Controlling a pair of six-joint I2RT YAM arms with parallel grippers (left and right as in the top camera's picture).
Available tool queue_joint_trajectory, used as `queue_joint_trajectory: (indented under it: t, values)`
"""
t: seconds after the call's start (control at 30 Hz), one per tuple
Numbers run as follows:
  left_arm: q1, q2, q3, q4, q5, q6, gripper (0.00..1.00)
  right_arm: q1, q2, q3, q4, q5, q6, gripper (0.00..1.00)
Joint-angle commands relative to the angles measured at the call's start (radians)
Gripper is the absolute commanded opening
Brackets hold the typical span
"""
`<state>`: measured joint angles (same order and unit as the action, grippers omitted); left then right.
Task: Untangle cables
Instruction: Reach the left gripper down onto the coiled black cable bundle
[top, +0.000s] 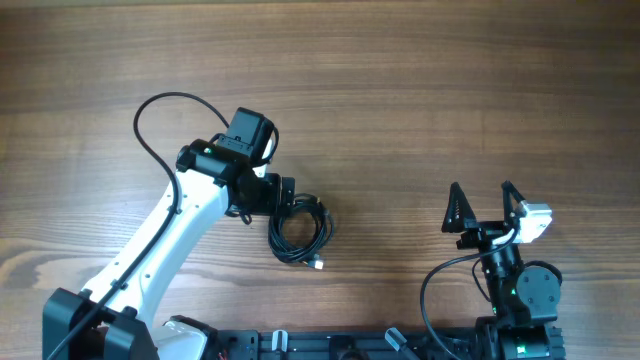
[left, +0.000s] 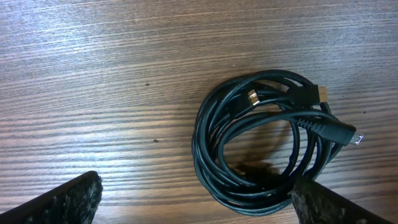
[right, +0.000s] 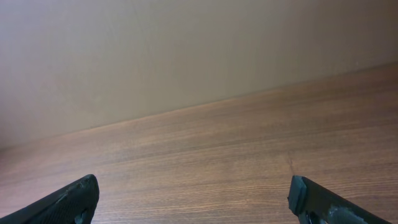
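the wooden table (top: 420, 80) fills the overhead view, and in the right wrist view a plain pale wall (right: 186, 50) stands behind it. the left arm (top: 170, 225), white with black joints, reaches in from the near left corner towards the middle. the right arm (top: 525, 290) stays low at the near right edge, well apart from the bundle.

the left gripper (left: 199, 208) hangs over the table with its fingers (left: 68, 199) spread as wide as they go, holding nothing. the right gripper (top: 482, 205) is just as wide, its two black fingers (top: 453, 205) pointing away over bare wood, also holding nothing.

the cables (left: 261, 143) lie on the table left of centre in one loose coil of several black loops, just beside the left gripper and nearer the right side of its wrist view. whether that gripper touches the coil cannot be told. a gold-tipped plug (left: 314, 93) and a silver-tipped plug (left: 354, 138) stick out at the coil's edge.
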<state>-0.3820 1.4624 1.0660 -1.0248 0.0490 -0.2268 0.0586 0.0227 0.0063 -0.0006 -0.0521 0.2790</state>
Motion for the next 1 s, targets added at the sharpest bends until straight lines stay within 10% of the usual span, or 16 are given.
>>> queue_joint_trajectory:
  t: [0.0, 0.97]
  values:
    - [-0.027, 0.013, 0.011, 0.002, -0.017, -0.013, 1.00, 0.003, 0.000, -0.001, 0.002, -0.016, -0.014, 1.00]
    - [-0.055, 0.242, -0.092, 0.097, -0.017, 0.014, 1.00, 0.003, 0.000, -0.001, 0.002, -0.016, -0.014, 1.00]
